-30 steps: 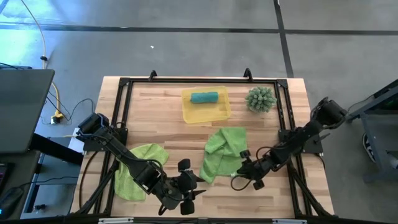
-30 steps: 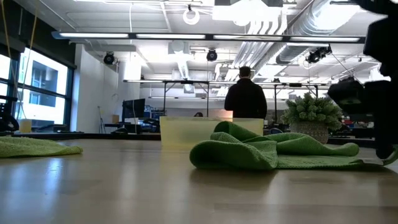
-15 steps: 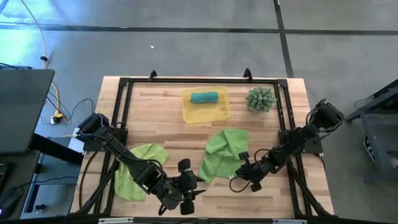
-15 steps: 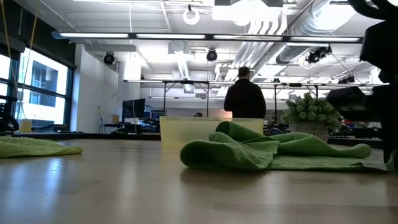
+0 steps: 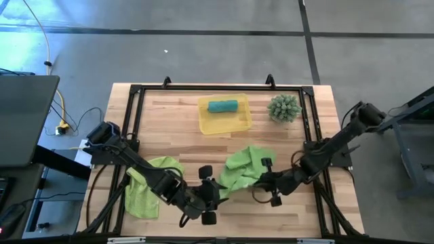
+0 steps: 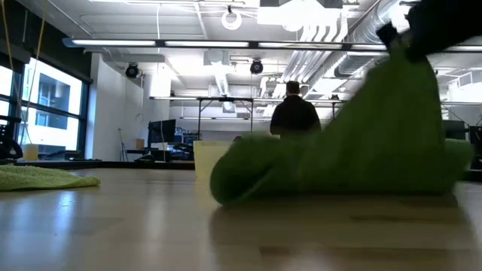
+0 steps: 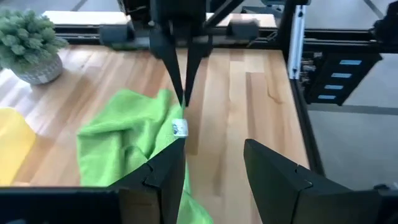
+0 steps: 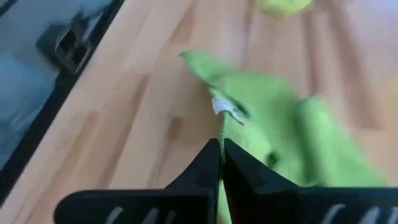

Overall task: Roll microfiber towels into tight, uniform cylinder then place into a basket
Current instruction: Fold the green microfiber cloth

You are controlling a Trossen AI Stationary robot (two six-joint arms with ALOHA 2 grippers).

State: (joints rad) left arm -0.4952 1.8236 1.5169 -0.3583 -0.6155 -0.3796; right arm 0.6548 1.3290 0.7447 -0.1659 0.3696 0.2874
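Observation:
A lime-green towel (image 5: 243, 168) lies crumpled near the table's middle, with my right gripper (image 5: 255, 179) shut on its right-hand part and holding that part up. My left gripper (image 5: 211, 192) stands open just at the towel's near-left end; in its wrist view its fingers (image 7: 168, 168) straddle bare wood beside the cloth. A second lime-green towel (image 5: 146, 186) lies flat at the near left. A teal towel (image 5: 222, 106), rolled up, lies in the yellow basket (image 5: 241, 123) at the far middle. My right gripper pinches the towel's edge beside its small white label (image 7: 176, 118) between its two shut fingers. The fingers slant down onto it from the table's right side. The held part is lifted like a tent (image 6: 399, 83), and the towel's left part (image 6: 241, 184) rests on the table.
A spiky green plant (image 5: 284, 108) in a pot stands at the far right. A black frame (image 5: 135, 95) runs round the tabletop. Bare wood lies between the two lime towels and along the near edge. A person (image 6: 295, 113) stands far off in the room.
My right gripper has taken hold of the lime-green towel's right part and gone up with it. That part now stands raised, while the left part stays on the table. My left gripper has swung a little toward the towel and rolled, still open.

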